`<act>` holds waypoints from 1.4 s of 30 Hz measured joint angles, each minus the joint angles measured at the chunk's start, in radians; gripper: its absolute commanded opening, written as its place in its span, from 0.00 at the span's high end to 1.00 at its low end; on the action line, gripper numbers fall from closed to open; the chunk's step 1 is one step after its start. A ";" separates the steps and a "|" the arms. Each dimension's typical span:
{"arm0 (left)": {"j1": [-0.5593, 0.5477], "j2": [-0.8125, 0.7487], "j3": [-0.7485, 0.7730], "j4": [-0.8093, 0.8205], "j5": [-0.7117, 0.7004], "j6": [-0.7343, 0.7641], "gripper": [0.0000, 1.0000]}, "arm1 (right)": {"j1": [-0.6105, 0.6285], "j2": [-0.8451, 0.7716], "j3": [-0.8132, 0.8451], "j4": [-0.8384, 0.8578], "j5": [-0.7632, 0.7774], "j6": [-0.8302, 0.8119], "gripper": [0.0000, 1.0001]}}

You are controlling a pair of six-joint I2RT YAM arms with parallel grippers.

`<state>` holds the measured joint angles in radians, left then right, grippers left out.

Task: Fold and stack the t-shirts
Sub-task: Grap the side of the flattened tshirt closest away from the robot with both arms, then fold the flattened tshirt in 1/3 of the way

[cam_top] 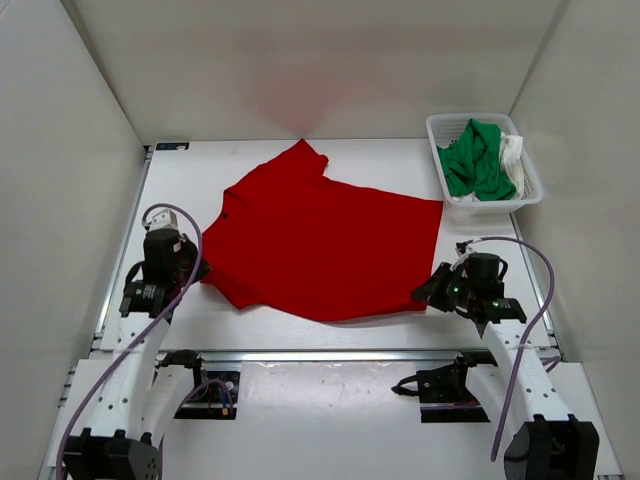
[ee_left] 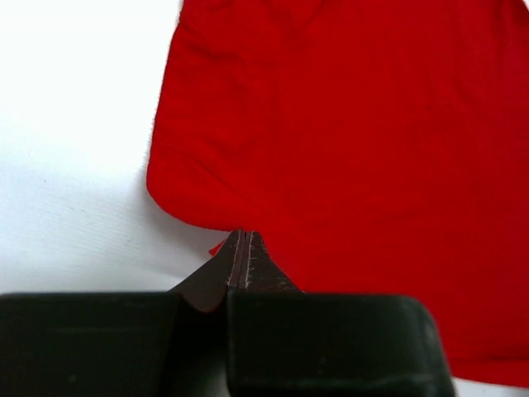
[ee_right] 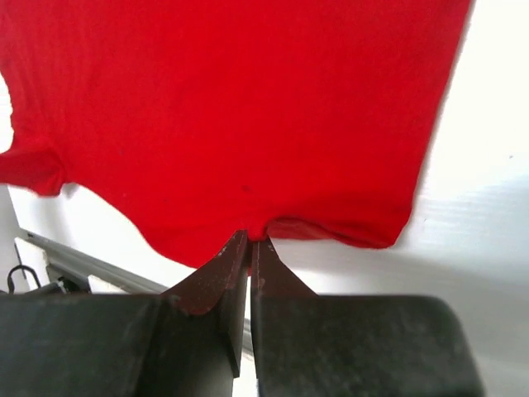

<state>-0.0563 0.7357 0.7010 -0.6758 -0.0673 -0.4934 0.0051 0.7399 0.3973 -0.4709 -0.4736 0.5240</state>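
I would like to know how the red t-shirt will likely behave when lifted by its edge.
Probably floppy: the red t-shirt lies flat with soft wrinkles, so it should sag between the left gripper and right gripper. Likely light, being thin cloth.

A bright red cloth t-shirt (cam_top: 320, 240) lies spread on the middle of the surface (cam_top: 400, 160), the left gripper (ee_left: 244, 248) at its near left edge, the right gripper (ee_right: 250, 244) at its near right corner. At the far right stands a white plastic mesh basket (cam_top: 490, 207), holding a green cloth t-shirt (cam_top: 478, 160) left of a white cloth t-shirt (cam_top: 514, 155).
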 measured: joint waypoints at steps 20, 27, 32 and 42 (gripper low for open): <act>-0.011 0.768 0.396 0.315 0.074 -0.094 1.00 | -0.097 0.311 0.079 0.115 0.027 0.030 1.00; -0.022 0.906 0.512 0.318 0.056 -0.091 1.00 | -0.112 0.397 0.099 0.159 0.053 0.026 1.00; -0.055 1.006 0.630 0.308 0.048 -0.081 1.00 | -0.117 0.410 0.099 0.167 0.069 0.025 1.00; -0.105 1.186 0.821 0.279 0.023 -0.034 1.00 | -0.117 0.439 0.099 0.183 0.092 0.025 1.00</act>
<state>-0.1608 1.9217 1.5219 -0.3965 -0.0444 -0.5274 -0.1116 1.1793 0.4965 -0.2882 -0.3820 0.5491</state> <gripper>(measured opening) 0.026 0.020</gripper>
